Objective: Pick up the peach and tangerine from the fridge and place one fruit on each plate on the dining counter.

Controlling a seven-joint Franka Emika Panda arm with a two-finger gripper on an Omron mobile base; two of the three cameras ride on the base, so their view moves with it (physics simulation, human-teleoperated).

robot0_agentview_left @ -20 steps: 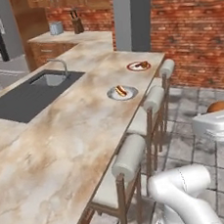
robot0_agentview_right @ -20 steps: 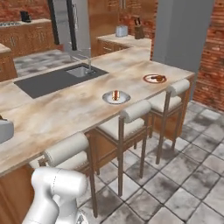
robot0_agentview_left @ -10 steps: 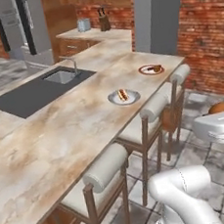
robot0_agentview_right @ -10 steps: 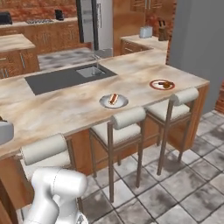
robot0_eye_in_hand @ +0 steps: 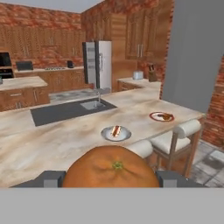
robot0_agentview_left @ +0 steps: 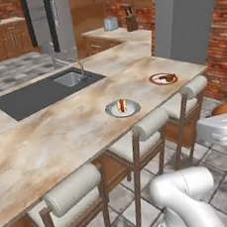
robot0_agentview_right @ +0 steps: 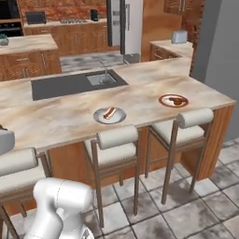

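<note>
My gripper (robot0_eye_in_hand: 110, 178) is shut on the tangerine (robot0_eye_in_hand: 109, 171), a round orange fruit that sits low in the hand view between the two dark fingertips (robot0_eye_in_hand: 51, 178). In the left base view the tangerine (robot0_agentview_left: 226, 107) peeks out behind the white hand at the right edge. Two plates rest on the dining counter (robot0_agentview_left: 63, 136) ahead of me, each bearing a reddish-brown bit of food: the near plate (robot0_agentview_left: 111, 110) (robot0_agentview_right: 99, 115) (robot0_eye_in_hand: 107, 134) and the far plate (robot0_agentview_left: 154, 79) (robot0_agentview_right: 163, 99) (robot0_eye_in_hand: 154, 116). The fridge (robot0_eye_in_hand: 97, 64) (robot0_agentview_right: 125, 23) stands far behind the counter, a door open. The peach is out of view.
Three padded stools (robot0_agentview_left: 151, 123) line my side of the counter. A dark inset sink (robot0_agentview_left: 70, 79) lies beyond the plates. A grey pillar (robot0_agentview_left: 184, 17) and a brick wall (robot0_agentview_left: 223, 48) close off the right. Tiled floor (robot0_agentview_right: 186, 210) lies in front of the stools.
The whole picture has shifted, so the base has moved and swung round toward the counter's stool side. The plates look nearer and more central. The tangerine stays in the gripper.
</note>
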